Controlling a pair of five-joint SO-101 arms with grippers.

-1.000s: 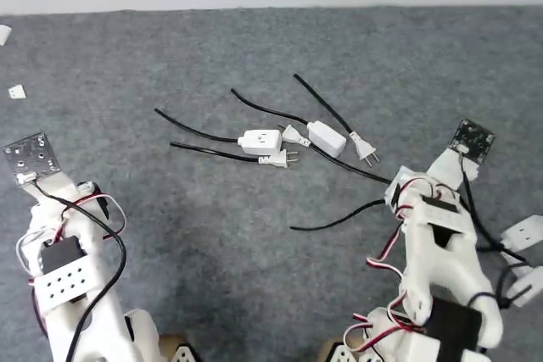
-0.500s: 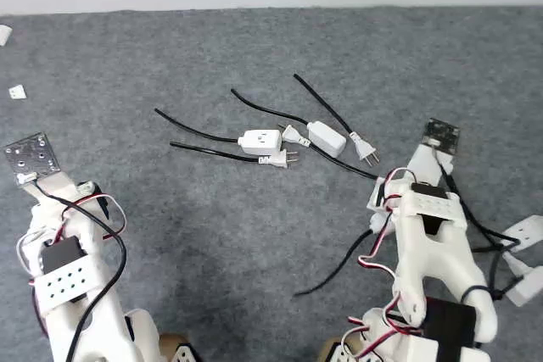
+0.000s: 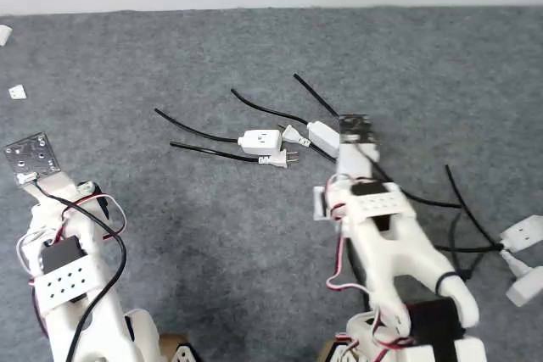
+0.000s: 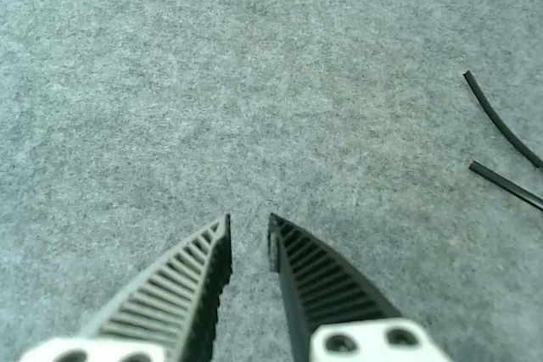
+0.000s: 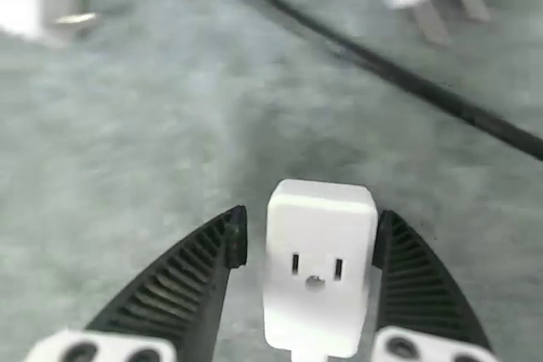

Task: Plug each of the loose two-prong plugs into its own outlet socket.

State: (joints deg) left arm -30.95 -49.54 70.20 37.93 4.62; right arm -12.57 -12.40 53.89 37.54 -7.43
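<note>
Right arm: swung in from four o'clock of the grey felt-covered table toward its centre over the last second. A thin black cord trailed behind it toward three o'clock.

Right gripper: jaws drawn narrow on either flank of a white rectangular plastic outlet socket block. The block's slotted face was turned up to the wrist camera. It was judged held, and carried in so that a loose plug could be mated to it.

Second white plastic outlet socket on a black lead: lay flat at eleven o'clock of the right arm.

White two-prong plug on a black lead: just beside that socket at its five o'clock, unplugged, prongs toward three o'clock.

Smaller white plug: close against the socket's three-o'clock end. Whether it was seated could not be told.

Left gripper: jaws ajar by a narrow gap, holding nothing, over bare felt at eight o'clock. It was judged parked clear of the work.
</note>
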